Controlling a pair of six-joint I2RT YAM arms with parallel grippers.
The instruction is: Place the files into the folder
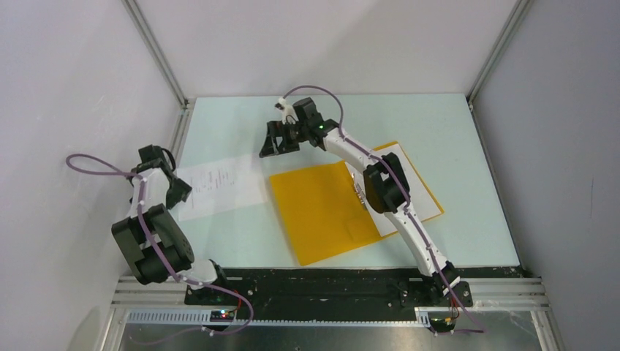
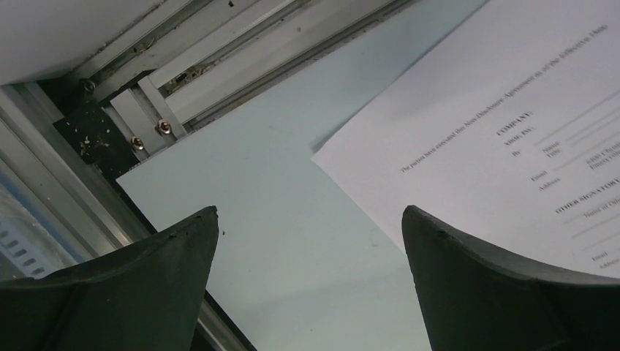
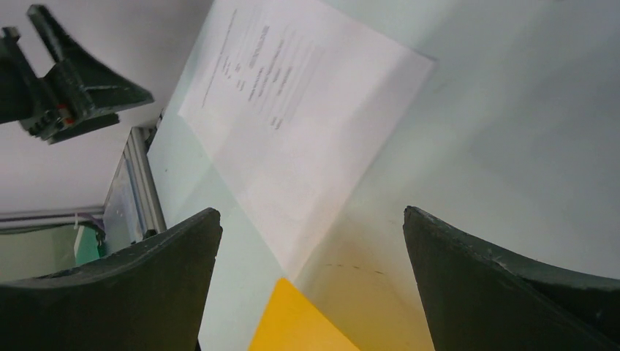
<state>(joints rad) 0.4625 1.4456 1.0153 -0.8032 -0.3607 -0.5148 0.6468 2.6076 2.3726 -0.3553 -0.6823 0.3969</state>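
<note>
Paper files (image 1: pixel 219 189) this thin, flat on the worktop (image 1: pixel 439 124) left of centre, could crumple or skid once our wide-open left hand (image 2: pixel 310 234) and right hand (image 3: pixel 313 227) pinch.

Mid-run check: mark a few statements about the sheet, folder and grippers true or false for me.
1. The left gripper and the right gripper are both open and empty. True.
2. The sheet lies on the folder. False: it lies on the table, left of the folder.
3. The left gripper is by the sheet's left edge. True.
4. The right gripper grips the folder. False: it is open near the folder's far left corner, holding nothing.
5. The folder is blue. False: it is orange-yellow.
</note>
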